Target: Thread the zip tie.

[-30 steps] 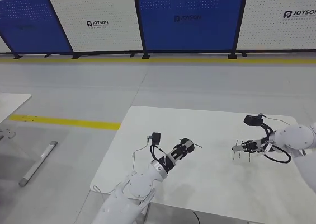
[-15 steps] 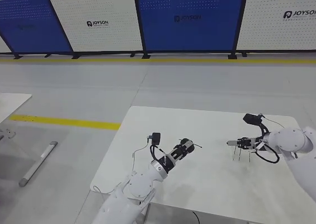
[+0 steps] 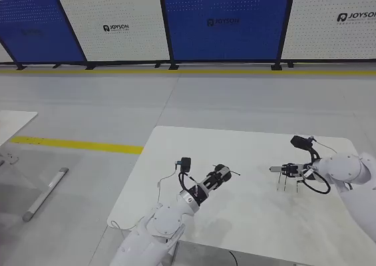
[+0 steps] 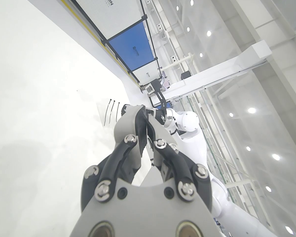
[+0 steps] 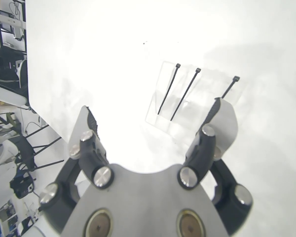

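Up close, the right tool (image 5: 153,107) gapes beside three zip ties (image 5: 186,93).

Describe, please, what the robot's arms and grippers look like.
The left arm and right arm have smooth white rounded shells with black cables looping at the wrists. The left gripper and right gripper have grey metal plates, black links with silver screws, and grey fingers with black ribbed pads.

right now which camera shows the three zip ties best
The right wrist view: the three black zip ties lie side by side on a clear sheet, heads plain, one tail behind a finger. The left wrist view shows the zip ties small and far off; the top view, as thin dark strokes.
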You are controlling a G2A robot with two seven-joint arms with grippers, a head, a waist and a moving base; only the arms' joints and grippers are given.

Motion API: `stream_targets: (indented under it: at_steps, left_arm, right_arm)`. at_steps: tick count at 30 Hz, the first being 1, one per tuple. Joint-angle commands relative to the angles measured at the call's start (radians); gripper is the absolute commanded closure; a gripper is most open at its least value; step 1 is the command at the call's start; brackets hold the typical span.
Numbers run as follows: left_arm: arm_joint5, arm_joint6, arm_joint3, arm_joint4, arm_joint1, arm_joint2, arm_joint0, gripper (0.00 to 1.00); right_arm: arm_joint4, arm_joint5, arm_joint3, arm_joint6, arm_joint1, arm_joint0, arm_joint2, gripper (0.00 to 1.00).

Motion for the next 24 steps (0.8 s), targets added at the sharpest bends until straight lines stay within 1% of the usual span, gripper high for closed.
stream_targets:
  at_steps: [1,2,3,4,5,6,10,11,12,14,15,16,18,20,23,24]
  left_arm:
    - [0.0,0.0,0.0,0.0,0.0,0.0,0.0,1.0]
    - [0.0,0.0,0.0,0.0,0.0,0.0,0.0,1.0]
    - [0.0,0.0,0.0,0.0,0.0,0.0,0.0,1.0]
    - [0.0,0.0,0.0,0.0,0.0,0.0,0.0,1.0]
    - [0.0,0.0,0.0,0.0,0.0,0.0,0.0,1.0]
    - [0.0,0.0,0.0,0.0,0.0,0.0,0.0,1.0]
    - [0.0,0.0,0.0,0.0,0.0,0.0,0.0,1.0]
    - [0.0,0.0,0.0,0.0,0.0,0.0,0.0,1.0]
    - [0.0,0.0,0.0,0.0,0.0,0.0,0.0,1.0]
    - [0.0,0.0,0.0,0.0,0.0,0.0,0.0,1.0]
    - [0.0,0.0,0.0,0.0,0.0,0.0,0.0,1.0]
    - [0.0,0.0,0.0,0.0,0.0,0.0,0.0,1.0]
    - [0.0,0.0,0.0,0.0,0.0,0.0,0.0,1.0]
    - [0.0,0.0,0.0,0.0,0.0,0.0,0.0,1.0]
    - [0.0,0.0,0.0,0.0,0.0,0.0,0.0,1.0]
    - [0.0,0.0,0.0,0.0,0.0,0.0,0.0,1.0]
  right_arm:
    - [0.003,-0.002,-0.004,0.001,0.004,-0.005,0.012,0.0]
    - [0.001,0.004,-0.007,-0.001,0.006,-0.007,0.019,0.28]
    - [-0.005,0.015,-0.014,-0.003,0.009,-0.012,0.025,0.4]
    - [-0.009,0.019,-0.021,0.0,0.011,-0.015,0.029,0.51]
    - [-0.011,0.025,-0.025,0.003,0.013,-0.019,0.034,0.56]
    - [-0.021,0.045,-0.028,0.004,0.016,-0.021,0.041,0.59]
    - [-0.048,0.102,-0.045,0.023,0.018,-0.026,0.04,0.58]
    - [-0.05,0.106,-0.047,0.026,0.017,-0.025,0.038,0.59]
    - [-0.054,0.114,-0.046,0.026,0.016,-0.024,0.036,0.57]
    - [-0.062,0.125,-0.046,0.032,0.012,-0.019,0.025,0.6]
    - [-0.065,0.132,-0.043,0.034,0.01,-0.016,0.021,0.59]
    - [-0.07,0.144,-0.04,0.033,0.007,-0.011,0.015,0.6]
    - [-0.073,0.164,-0.026,0.039,0.0,0.0,0.003,0.56]
    - [-0.073,0.184,-0.004,0.039,-0.007,0.012,-0.009,0.58]
    - [-0.071,0.194,0.026,0.042,-0.016,0.027,-0.022,0.6]
    - [-0.073,0.199,0.039,0.046,-0.02,0.034,-0.028,0.59]
